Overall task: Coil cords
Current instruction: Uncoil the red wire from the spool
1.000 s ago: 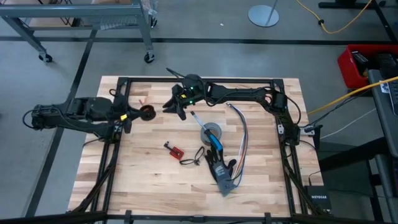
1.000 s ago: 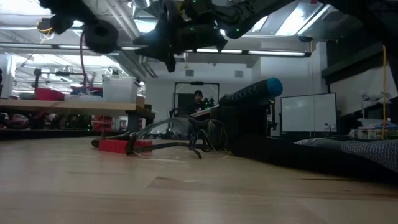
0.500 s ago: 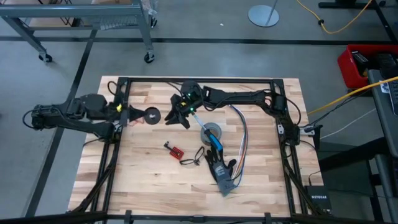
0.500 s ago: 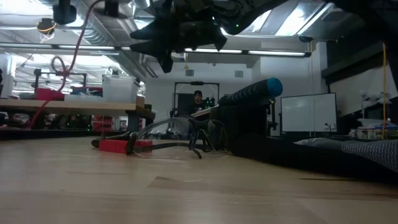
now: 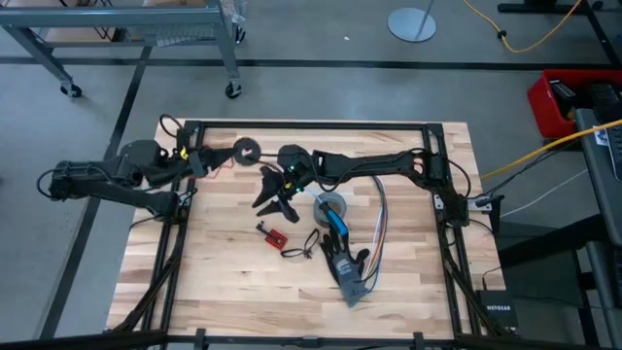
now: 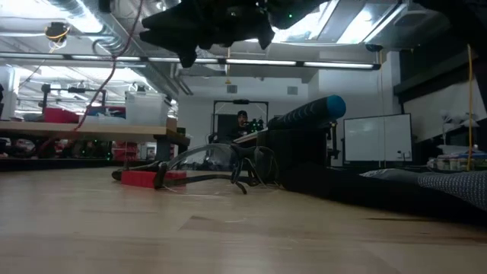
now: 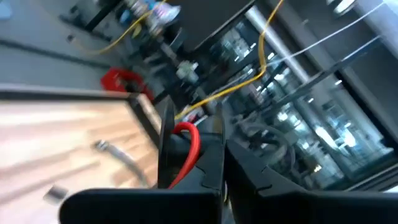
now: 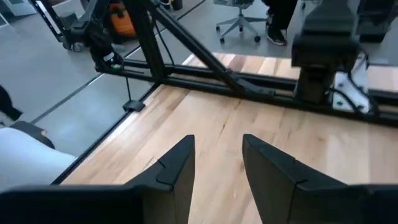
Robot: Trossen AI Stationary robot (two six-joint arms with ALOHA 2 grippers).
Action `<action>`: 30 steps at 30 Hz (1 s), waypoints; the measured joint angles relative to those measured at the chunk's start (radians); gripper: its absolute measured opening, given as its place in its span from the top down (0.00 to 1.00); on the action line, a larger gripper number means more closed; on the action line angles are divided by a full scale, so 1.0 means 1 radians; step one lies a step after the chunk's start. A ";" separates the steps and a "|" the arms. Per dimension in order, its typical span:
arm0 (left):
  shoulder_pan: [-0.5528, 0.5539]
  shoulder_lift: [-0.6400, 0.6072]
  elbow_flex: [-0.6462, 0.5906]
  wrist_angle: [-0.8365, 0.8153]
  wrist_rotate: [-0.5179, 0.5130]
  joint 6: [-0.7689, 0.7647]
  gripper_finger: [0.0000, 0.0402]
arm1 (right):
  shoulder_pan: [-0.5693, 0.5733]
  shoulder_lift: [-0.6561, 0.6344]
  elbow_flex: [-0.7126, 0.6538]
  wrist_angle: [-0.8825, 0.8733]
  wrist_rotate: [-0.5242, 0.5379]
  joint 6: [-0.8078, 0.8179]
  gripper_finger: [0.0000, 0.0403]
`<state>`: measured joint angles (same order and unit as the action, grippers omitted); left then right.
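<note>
My left gripper (image 5: 243, 152) is raised near the table's far edge, left of centre, and is shut on a cord. The cord shows as a red loop (image 7: 191, 140) between the fingers. In the low view it is a thin red line (image 6: 114, 68) hanging below the arm. My right gripper (image 5: 275, 192) hangs open and empty above the table's middle, left of the grey tape roll (image 5: 330, 206). Its fingers (image 8: 180, 163) stand apart over bare wood. I cannot make out any red clip ends. My left gripper pinches the red cord between its two fingers, and a short loop (image 7: 194, 132) stands out past the fingertips. The rest of the cord (image 6: 106, 80) hangs slack below the gripper, off the table. The fingers hide which part of the cord they are on.
A small red board (image 5: 273, 233) with a short black wire (image 5: 301, 243) lies in mid-table. A blue-handled tool (image 5: 335, 222), a grey glove (image 5: 348, 272) and long multicoloured ribbon wires (image 5: 381, 219) lie to the right of it. A black frame (image 5: 311, 124) runs round the table.
My left gripper has swung toward the table's far edge and risen, carrying the red cord. The hanging part of the cord has swung and straightened out of a loop. My right gripper has moved from the far side toward the near edge, and now hangs over the table's middle.
</note>
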<state>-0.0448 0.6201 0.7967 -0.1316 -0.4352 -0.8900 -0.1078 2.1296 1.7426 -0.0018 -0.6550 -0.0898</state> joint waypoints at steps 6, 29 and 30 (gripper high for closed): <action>0.000 0.057 0.000 0.148 0.002 0.126 1.00 | -0.025 -0.062 0.065 -0.178 -0.017 0.000 0.66; -0.001 0.380 -0.078 0.679 0.138 0.200 1.00 | 0.000 -0.659 -0.049 -0.815 0.563 -0.093 0.66; -0.001 0.410 -0.081 0.735 0.158 0.189 1.00 | 0.013 -0.685 -0.077 -0.815 0.612 -0.077 0.66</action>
<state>-0.0456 1.0302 0.7153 0.6036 -0.2771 -0.7009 -0.0944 1.4447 1.6653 -0.8173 -0.0431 -0.1665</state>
